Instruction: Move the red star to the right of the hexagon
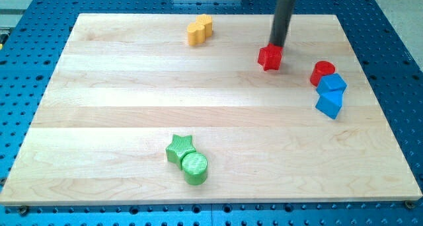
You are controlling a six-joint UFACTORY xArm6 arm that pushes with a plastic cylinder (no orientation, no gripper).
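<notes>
The red star [269,57] lies on the wooden board at the upper right of centre. My tip [275,46] stands right at the star's upper edge, touching it or nearly so, on the side toward the view's top. Two yellow blocks lie pressed together near the board's top edge, left of the star. The upper right one [205,24] looks like a hexagon. The shape of the lower left one [195,34] is hard to make out. The star sits well to the right of them and a little lower.
A red cylinder [322,71] and two blue blocks [332,83] [329,104] cluster to the right of the star. A green star [180,147] and a green cylinder [195,168] touch near the bottom. The board's edges [370,74] border a blue perforated table.
</notes>
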